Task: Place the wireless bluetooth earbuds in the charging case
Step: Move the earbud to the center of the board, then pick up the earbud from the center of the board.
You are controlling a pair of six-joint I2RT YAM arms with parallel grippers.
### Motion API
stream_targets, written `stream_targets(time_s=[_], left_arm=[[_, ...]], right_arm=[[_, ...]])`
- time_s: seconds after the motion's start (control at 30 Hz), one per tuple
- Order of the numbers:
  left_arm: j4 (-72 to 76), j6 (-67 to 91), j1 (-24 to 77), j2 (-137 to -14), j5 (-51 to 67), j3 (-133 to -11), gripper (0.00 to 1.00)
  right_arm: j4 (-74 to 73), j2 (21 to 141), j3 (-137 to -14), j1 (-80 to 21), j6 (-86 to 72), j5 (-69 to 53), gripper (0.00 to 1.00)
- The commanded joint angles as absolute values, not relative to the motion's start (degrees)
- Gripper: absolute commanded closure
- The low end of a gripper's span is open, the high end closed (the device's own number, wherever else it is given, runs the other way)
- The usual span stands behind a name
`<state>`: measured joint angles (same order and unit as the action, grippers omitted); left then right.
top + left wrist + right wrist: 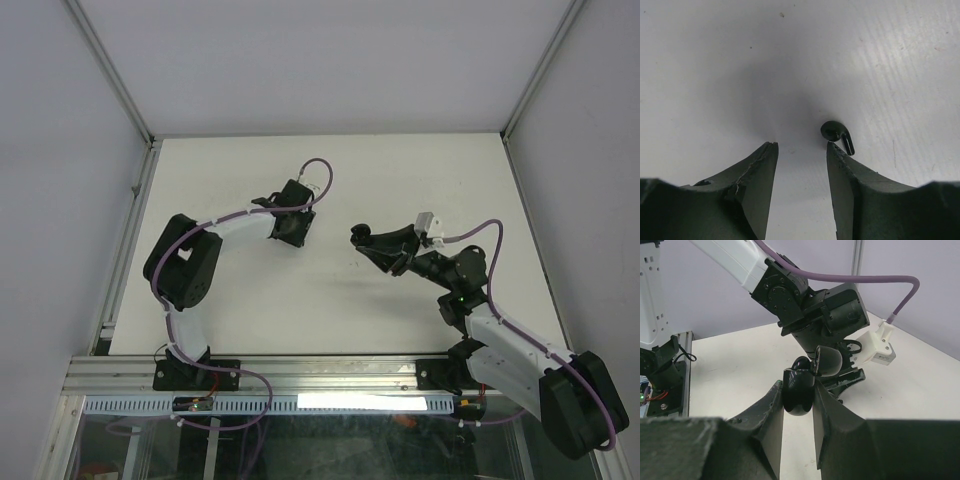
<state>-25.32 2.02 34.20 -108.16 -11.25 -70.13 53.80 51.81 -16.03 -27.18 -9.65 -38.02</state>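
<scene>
left pincer (801,145) released, jaws apart above desk (715,75) | black earbud (835,134) lying on desk just beside one fingertip | right pincer (798,388) grasping black charging case (799,401), lid open

One black earbud (836,135); one black charging case (799,392), lid open; two arms, left arm (185,262) and right arm (505,345); one table (330,325).

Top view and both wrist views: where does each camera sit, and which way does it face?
Top: above and behind the arms, looking down on the table; both arms show.
Left wrist: looking down past the open left claw at a black earbud.
Right wrist: looking across the table past the right claw, shut on the charging case.
Shared: top and right wrist both show the left arm.
</scene>
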Motion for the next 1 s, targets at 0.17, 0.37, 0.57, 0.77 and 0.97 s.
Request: stream_targets(time_s=[0.17,0.37,0.57,0.77,0.97], left_arm=[[-28.0,9.6,34.1,-103.4,-15.5,-72.7,0.51],[-30.5,18.9,34.4,-102.4,-10.7,-76.1,0.45],[-34.4,23.2,34.5,-107.7,-10.3,-81.4,0.45],[-36.4,23.7,34.4,-111.8,-8.2,-84.9,0.52],[-39.1,23.7,34.8,-114.6,-8.6,-86.4,0.54]], right_arm=[[55.5,50.5,-15.9,-27.0,-10.1,-37.9,1.0],[54.3,50.8,-15.7,-26.9,-8.9,-37.2,1.0],[54.3,50.7,-15.6,-26.9,-9.1,-36.9,1.0],[53.1,50.3,-15.7,-27.0,-8.6,-36.4,1.0],[52.4,50.3,-15.8,-26.9,-8.2,-36.3,1.0]])
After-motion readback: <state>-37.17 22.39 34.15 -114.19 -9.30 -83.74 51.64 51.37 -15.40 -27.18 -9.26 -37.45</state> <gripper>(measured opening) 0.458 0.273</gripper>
